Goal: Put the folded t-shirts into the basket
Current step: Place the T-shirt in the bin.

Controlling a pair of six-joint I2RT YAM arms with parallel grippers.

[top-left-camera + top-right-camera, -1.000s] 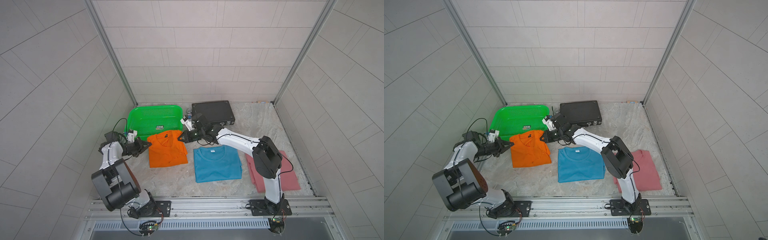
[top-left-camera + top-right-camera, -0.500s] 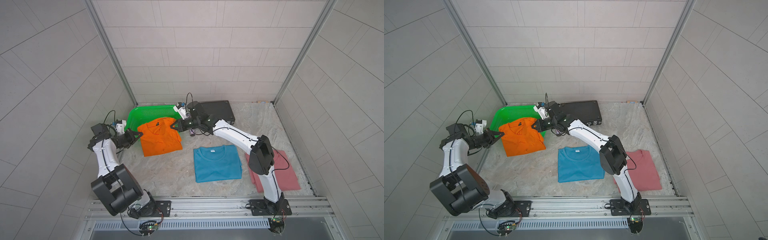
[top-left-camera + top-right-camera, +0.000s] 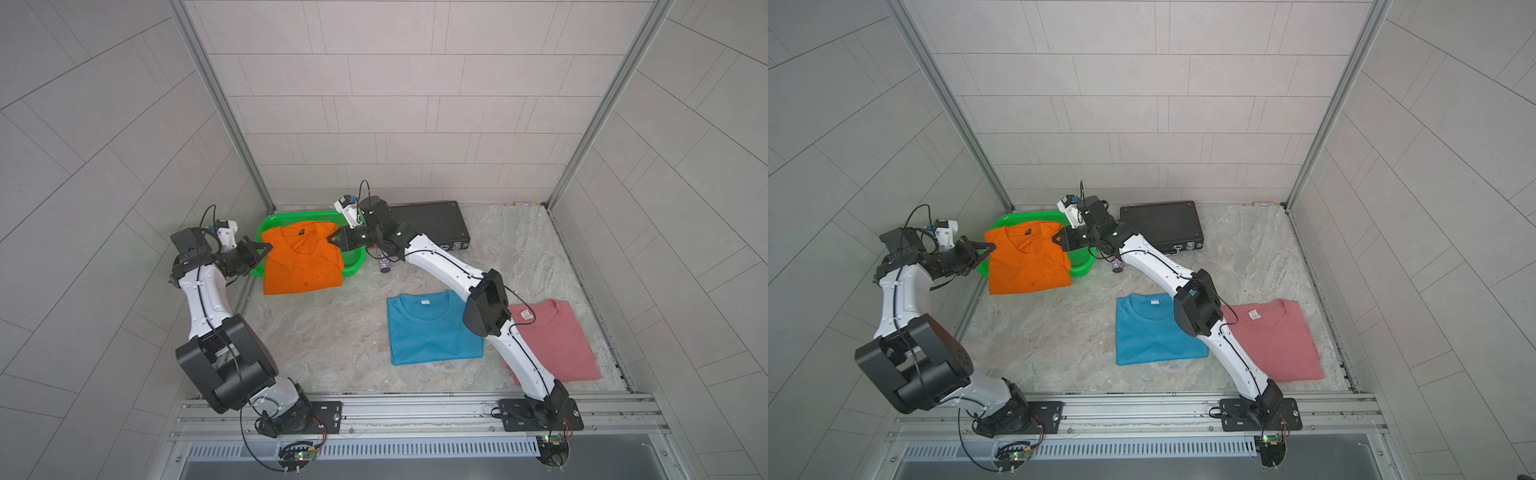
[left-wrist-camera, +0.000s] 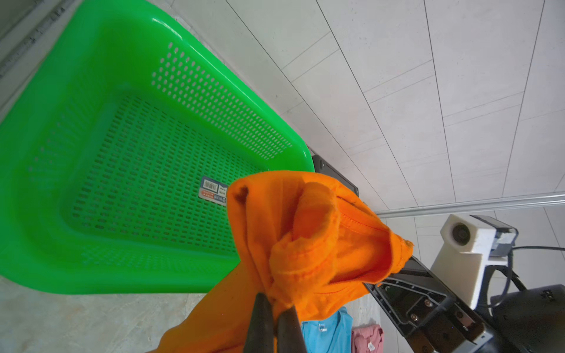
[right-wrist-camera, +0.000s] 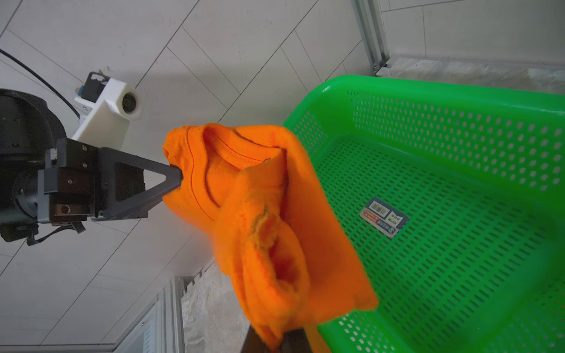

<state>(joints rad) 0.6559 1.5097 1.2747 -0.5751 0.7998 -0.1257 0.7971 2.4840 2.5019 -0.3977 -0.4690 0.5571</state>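
Pink T-shirt [image 3: 557, 345]: folded flat on the marbled tabletop, nearest the front rail.
Sky-blue T-shirt [image 3: 428, 332]: folded flat just beside the pink one, toward the table's middle.
Orange T-shirt [image 3: 299, 266]: held up by its shoulders between both grippers, hanging over the basket and past its near rim.
Left gripper [image 3: 266, 249]: jaws pinched together on one shoulder corner.
Right gripper [image 3: 331, 240]: jaws clamped on the opposite corner.
Green basket [image 3: 353, 268]: beneath the orange shirt, a barcode sticker [image 4: 213, 193] on its mesh floor.
Black briefcase [image 3: 432, 222]: lying flat beside the basket, by the back wall.
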